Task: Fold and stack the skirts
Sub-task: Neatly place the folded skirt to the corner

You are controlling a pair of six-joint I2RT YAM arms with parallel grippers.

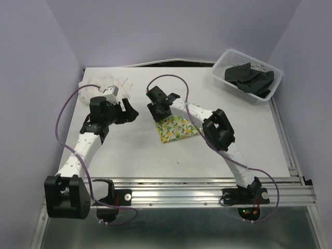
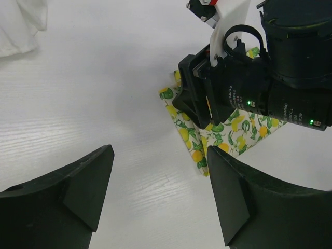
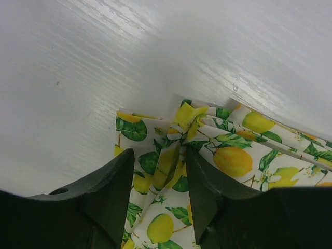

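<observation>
In the middle of the bench (image 1: 129,155), the lemon-print skirt (image 1: 176,129) is lying folded into a small flat packet, turned a bit diagonally. The right hand (image 1: 158,106) is sitting on its far-left corner. In the right wrist view the two fingers (image 3: 109,187) are still part open around a bunched ridge of the printed cloth (image 3: 233,161), so it's not gripping the skirt yet.

Just to the left, the left hand (image 1: 127,111) is hovering over bare bench with its jaws spread wide and nothing between them. Its own camera is looking across at the right hand and the near edge of the skirt.

The white skirt (image 1: 106,83) is lying crumpled at the far-left corner of the bench, well apart from the folded one.

Over at the far-right corner, the white mesh basket (image 1: 236,91) is sitting at an angle, and the black skirt (image 1: 249,78) is lying in a loose heap inside it, filling most of it.
</observation>
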